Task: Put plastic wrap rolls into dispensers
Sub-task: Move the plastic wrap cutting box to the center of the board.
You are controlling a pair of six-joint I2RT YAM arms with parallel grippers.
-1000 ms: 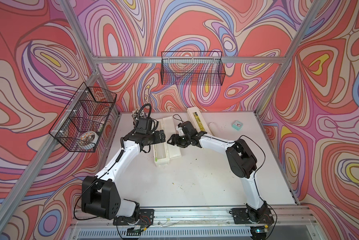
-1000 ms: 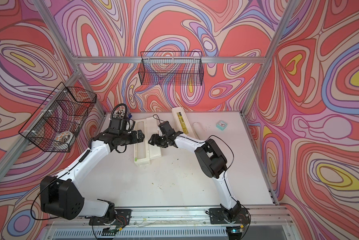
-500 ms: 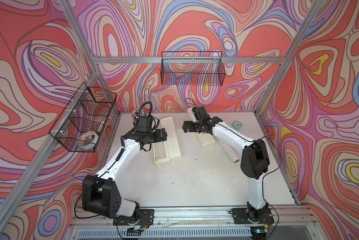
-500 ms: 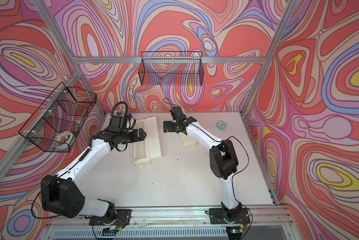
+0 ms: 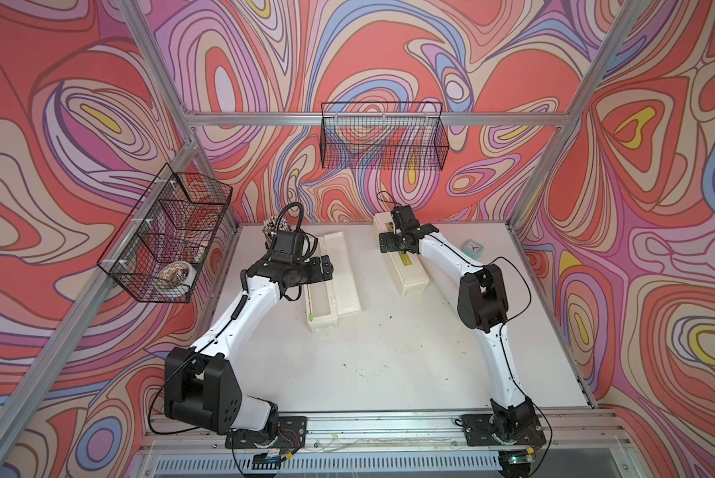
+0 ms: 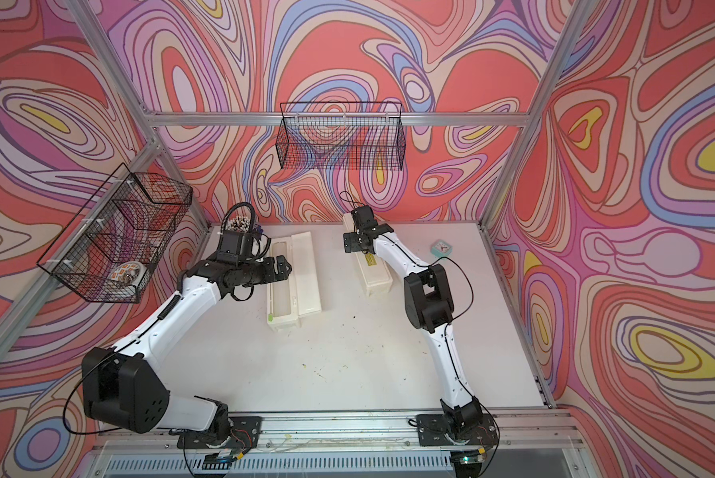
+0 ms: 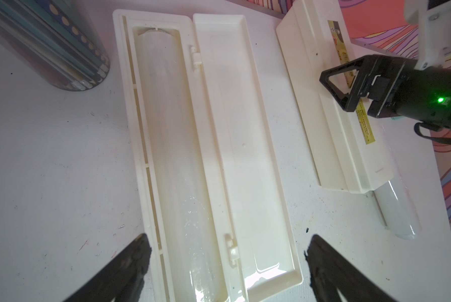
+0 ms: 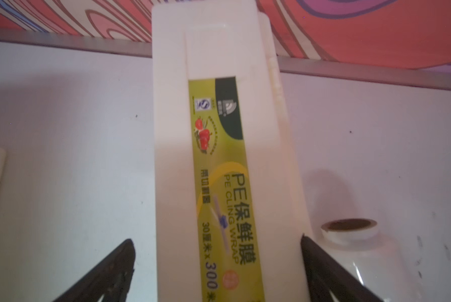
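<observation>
Roughly half of the job is looking done. One long cream-white plastic dispenser box [image 7: 130,104] is lying open on the white surface [image 5: 389,372]. Its hinged lid [image 7: 245,130] is folded out flat beside it. A glossy translucent plastic wrap roll [image 7: 167,130] is sitting lengthwise in the trough, filling it from end to end. That lid is not yet closed over the roll. The left gripper [image 7: 227,243] is hovering above this box with its jaws spread wide and nothing between them.

The second cream-white dispenser [image 8: 172,130], the one carrying a yellow-green label strip [image 8: 219,183], is lying apart from the first with its lid shut. The second whitish roll [image 7: 396,209] is resting on the surface just beside this closed box, on the side away from the open one. It is sticking out past one end of the box, and its dark hollow core end [image 8: 348,230] is showing in the right wrist view. The right gripper [image 8: 216,240] is hanging over the closed box with its jaws spread to either side. It is clamping nothing as far as I can tell, though one finger is looking very close to the box's edge.

By my judgement, what is remaining is opening this second dispenser, laying the loose roll inside, and probably shutting both lids.
</observation>
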